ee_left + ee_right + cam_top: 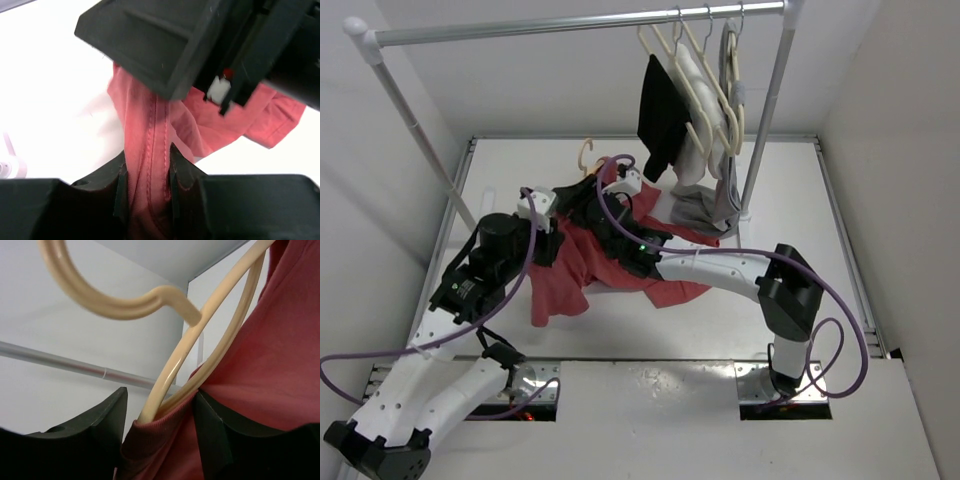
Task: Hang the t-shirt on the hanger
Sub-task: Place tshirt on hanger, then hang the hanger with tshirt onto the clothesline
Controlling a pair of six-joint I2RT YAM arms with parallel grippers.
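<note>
The faded red t-shirt lies bunched on the white table between both arms. My left gripper is shut on a stitched fold of it, which shows pinched between the fingers in the left wrist view. My right gripper holds the peach hanger, whose hook sticks up behind it. In the right wrist view the hanger has one arm inside the ribbed collar. Collar and hanger arm sit together between that gripper's fingers. Much of the rest of the hanger is clear of the cloth.
A metal clothes rack spans the back, its right post standing on the table. A black garment, cream hangers and a grey garment hang at its right end, close behind the right gripper.
</note>
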